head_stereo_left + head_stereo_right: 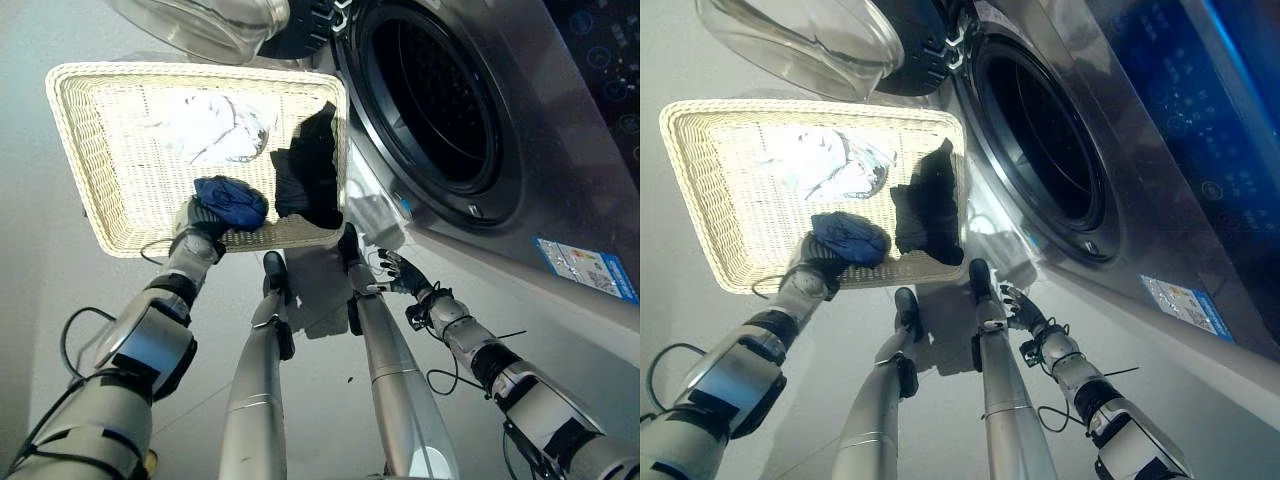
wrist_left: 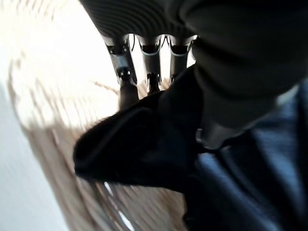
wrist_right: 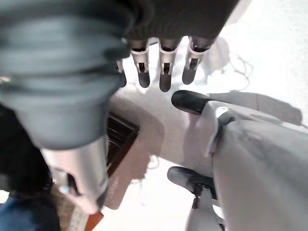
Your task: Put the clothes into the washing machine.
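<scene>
Now, take the wicker basket (image 1: 110,180) as your landmark: you have three garments in it, one white, one black, one blue; the white cloth (image 1: 215,125) lies crumpled near the basket's middle, toward the far rim; the black garment (image 1: 305,175) stands against the basket's wall on the washing machine side, its long axis running from the near rim toward the far rim, its peak pointing at the far rim; the blue garment (image 1: 232,200) is bunched into a lump at the basket's near rim, just beside the black one, its longer side lying along that rim. Your left hand (image 1: 200,225) sits at the basket's near rim, right under the blue garment and touching it; in the left wrist view its fingers (image 2: 126,72) reach down past dark cloth and blue cloth (image 2: 250,178), with fabric lying over the thumb side, so it looks to be grasping the blue garment. Your right hand (image 1: 398,270) hangs outside the basket, beyond its washing machine corner and below the machine's door opening, fingers spread and relaxed, holding nothing. One washing machine (image 1: 560,130) stands beside the basket, its drum (image 1: 440,90) open and dark, its glass door (image 1: 200,25) swung out above the basket's far rim.
</scene>
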